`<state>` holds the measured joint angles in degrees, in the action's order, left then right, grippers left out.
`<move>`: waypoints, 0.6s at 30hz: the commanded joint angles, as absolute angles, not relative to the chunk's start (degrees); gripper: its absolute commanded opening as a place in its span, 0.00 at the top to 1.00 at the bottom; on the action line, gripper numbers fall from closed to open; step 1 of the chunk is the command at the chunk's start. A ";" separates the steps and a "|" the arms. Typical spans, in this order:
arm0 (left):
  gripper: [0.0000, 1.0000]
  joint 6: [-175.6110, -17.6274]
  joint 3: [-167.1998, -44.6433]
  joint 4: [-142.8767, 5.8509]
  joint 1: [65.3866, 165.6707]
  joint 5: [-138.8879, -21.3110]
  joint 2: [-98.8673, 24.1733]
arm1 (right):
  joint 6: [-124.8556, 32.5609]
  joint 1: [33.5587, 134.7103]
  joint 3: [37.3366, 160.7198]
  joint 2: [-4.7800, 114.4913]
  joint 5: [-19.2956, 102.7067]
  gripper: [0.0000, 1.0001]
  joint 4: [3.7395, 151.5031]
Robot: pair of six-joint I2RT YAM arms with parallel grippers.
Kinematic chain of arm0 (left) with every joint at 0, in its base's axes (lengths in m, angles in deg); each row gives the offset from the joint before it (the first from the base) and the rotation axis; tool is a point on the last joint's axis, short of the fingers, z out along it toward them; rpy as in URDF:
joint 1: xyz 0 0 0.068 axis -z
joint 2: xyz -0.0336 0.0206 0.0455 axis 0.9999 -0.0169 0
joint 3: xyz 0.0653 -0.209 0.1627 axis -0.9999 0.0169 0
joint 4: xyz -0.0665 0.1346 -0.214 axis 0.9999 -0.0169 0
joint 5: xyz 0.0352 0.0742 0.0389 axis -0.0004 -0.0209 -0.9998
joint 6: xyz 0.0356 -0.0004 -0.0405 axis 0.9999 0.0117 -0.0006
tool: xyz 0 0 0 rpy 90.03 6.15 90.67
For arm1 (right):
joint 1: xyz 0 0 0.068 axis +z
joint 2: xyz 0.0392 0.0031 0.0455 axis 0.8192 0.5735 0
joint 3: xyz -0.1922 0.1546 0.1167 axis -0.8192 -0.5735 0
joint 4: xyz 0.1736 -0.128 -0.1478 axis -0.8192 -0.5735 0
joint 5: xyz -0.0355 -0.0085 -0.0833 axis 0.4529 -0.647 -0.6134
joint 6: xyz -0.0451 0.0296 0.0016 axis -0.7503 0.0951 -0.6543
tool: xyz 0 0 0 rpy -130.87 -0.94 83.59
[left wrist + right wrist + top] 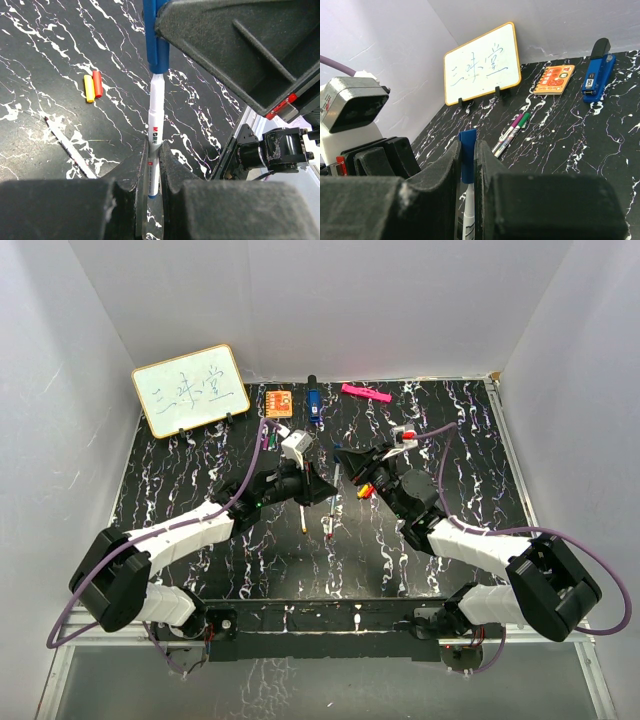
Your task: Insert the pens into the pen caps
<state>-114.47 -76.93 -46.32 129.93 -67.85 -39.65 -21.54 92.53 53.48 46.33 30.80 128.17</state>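
Blue pen cap (156, 50) pinched in right gripper (468, 152), white pen (155, 107) clamped in left gripper (154, 160), pen end inside cap just ahead

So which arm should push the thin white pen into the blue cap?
Probably left: the left gripper is shut on the thin white pen, lined up with the short blue plastic cap in the right gripper.

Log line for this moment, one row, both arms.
left gripper: shut on white pen | right gripper: shut on blue cap | pen end in cap mouth | loose: yellow cap, red cap
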 commanded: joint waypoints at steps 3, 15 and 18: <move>1.00 -114.76 -79.46 -43.44 130.13 -69.38 -39.10 | -21.50 93.41 52.37 45.65 30.34 1.00 131.65; 1.00 -115.30 -77.85 -40.59 130.22 -73.59 -35.33 | -21.34 93.73 51.61 45.32 30.76 1.00 131.28; 1.00 -116.57 -77.01 -38.45 130.16 -75.37 -34.84 | -21.17 93.81 51.45 45.46 31.36 1.00 131.38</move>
